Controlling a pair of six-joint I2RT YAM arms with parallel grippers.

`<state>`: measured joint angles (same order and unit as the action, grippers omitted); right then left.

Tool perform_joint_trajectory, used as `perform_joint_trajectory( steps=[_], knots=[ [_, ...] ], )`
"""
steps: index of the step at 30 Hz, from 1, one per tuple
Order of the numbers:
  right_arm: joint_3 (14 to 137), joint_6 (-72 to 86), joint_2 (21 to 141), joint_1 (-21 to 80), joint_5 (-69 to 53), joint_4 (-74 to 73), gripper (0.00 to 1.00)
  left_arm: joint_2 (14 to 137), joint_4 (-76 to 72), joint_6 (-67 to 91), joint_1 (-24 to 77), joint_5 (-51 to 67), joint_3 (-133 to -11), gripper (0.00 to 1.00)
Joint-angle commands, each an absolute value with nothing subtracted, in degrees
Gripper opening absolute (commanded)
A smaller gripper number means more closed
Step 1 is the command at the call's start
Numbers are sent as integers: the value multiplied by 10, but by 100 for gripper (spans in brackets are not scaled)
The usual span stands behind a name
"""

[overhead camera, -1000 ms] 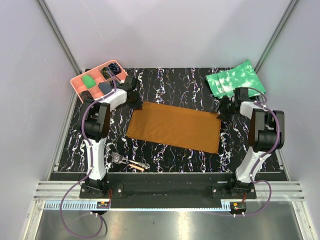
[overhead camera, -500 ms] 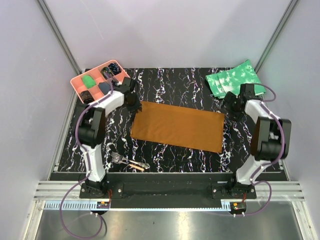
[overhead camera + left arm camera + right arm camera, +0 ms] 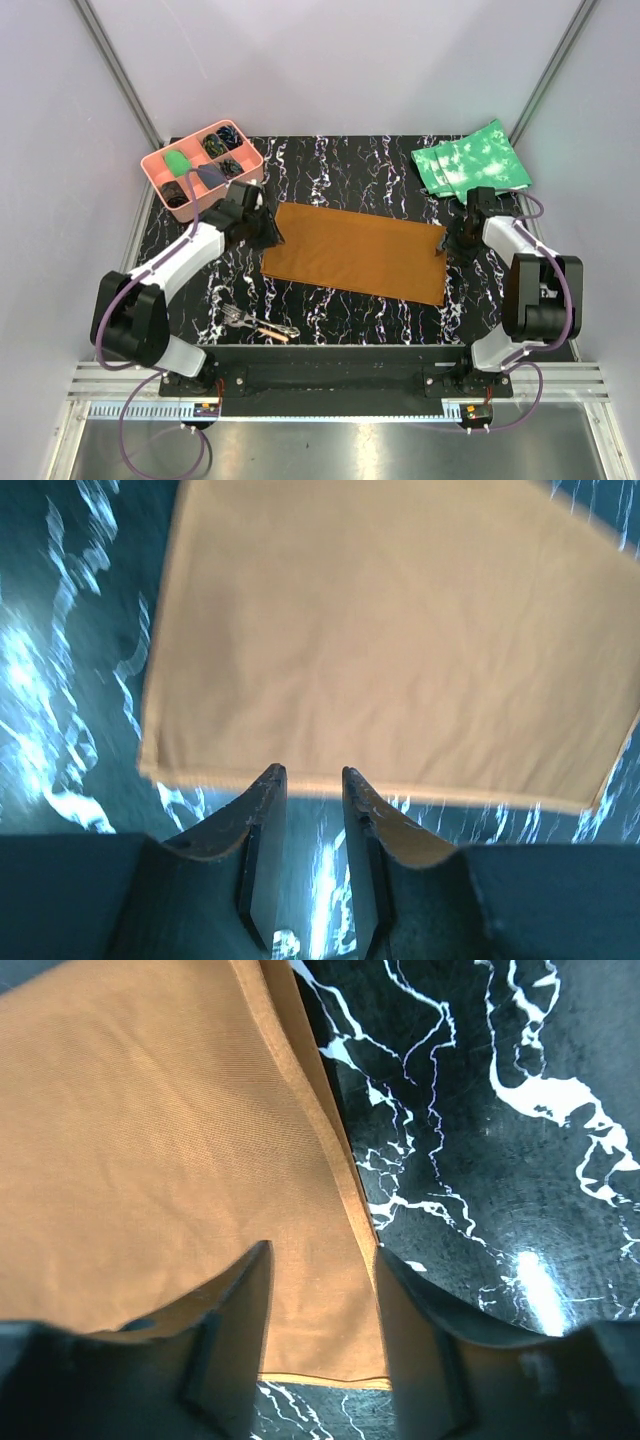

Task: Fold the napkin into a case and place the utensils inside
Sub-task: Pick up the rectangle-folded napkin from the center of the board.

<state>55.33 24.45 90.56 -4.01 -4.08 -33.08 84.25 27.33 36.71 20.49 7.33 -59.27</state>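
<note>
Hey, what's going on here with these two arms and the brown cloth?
Two robot arms are folding a plain rust-brown cloth napkin, which lies flat as a long rectangle on the black marbled table. The left claw is at its left edge and the right claw over its right end; both are open, neither gripping it. A small silver fork and a slim orange-ended metal piece lie untouched near the front edge.
</note>
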Motion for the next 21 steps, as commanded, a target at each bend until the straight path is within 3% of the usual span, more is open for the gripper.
perform_joint_trajectory(
  steps=[1,12,13,17,21],
  knots=[
    [564,242,932,-27,-5,-348,52,769,250,378,236,91,-551,31],
    [563,249,993,-4,39,-350,50,746,259,376,241,88,-544,32],
    [563,250,1004,11,45,-349,48,746,259,376,241,91,-547,32],
    [555,253,1014,14,47,-345,24,740,261,376,240,87,-550,32],
    [562,251,1021,14,39,-342,10,743,259,380,241,91,-555,32]
  ],
)
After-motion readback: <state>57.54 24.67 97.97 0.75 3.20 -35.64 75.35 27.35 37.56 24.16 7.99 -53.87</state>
